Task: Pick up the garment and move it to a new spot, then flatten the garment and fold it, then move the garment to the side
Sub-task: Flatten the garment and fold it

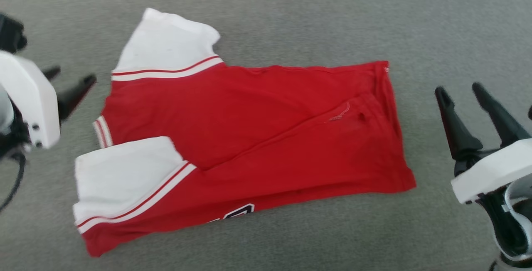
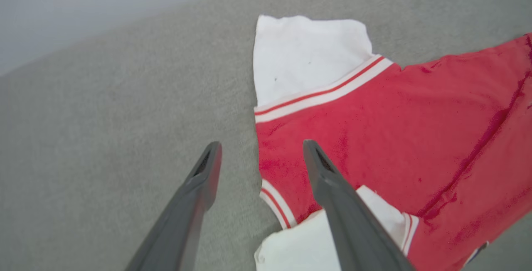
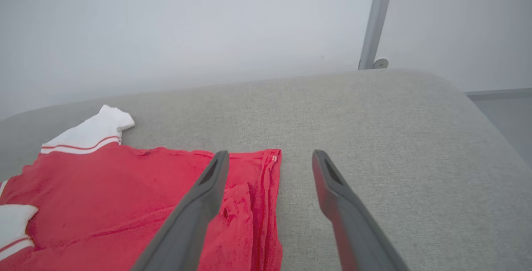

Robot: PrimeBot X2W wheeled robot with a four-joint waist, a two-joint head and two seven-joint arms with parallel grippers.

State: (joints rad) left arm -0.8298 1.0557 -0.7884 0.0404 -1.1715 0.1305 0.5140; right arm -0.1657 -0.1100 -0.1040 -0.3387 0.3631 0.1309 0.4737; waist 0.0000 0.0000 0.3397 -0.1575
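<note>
The garment [image 1: 249, 138] lies flat near the middle of the grey fabric-covered surface [image 1: 415, 21], neck end toward the robot's left and hem toward its right. Its near side is laid over the body along a slanting crease. A white sleeve sticks out at the far left and another lies at the near left. A scrap of the black lettering peeks from under the near edge, so the printed face appears to be down. The left end effector [image 1: 71, 76] hangs just beside the neck end with its fingers spread and nothing between them; in the left wrist view it [image 2: 262, 146] straddles the garment's edge from above, and it does not touch the cloth. The right end effector [image 1: 459, 90] stands clear of the hem, likewise spread and empty, and in the right wrist view it [image 3: 270, 154] is lined up with the hem's far corner. By the look of it the folding step is in hand, with one lengthwise fold laid and at least one more due. The next move probably calls for lowering both end effectors to the cloth, pinching every layer at an edge without bunching the thin fabric, and carrying that edge across evenly so the first fold is not dragged open.
</note>
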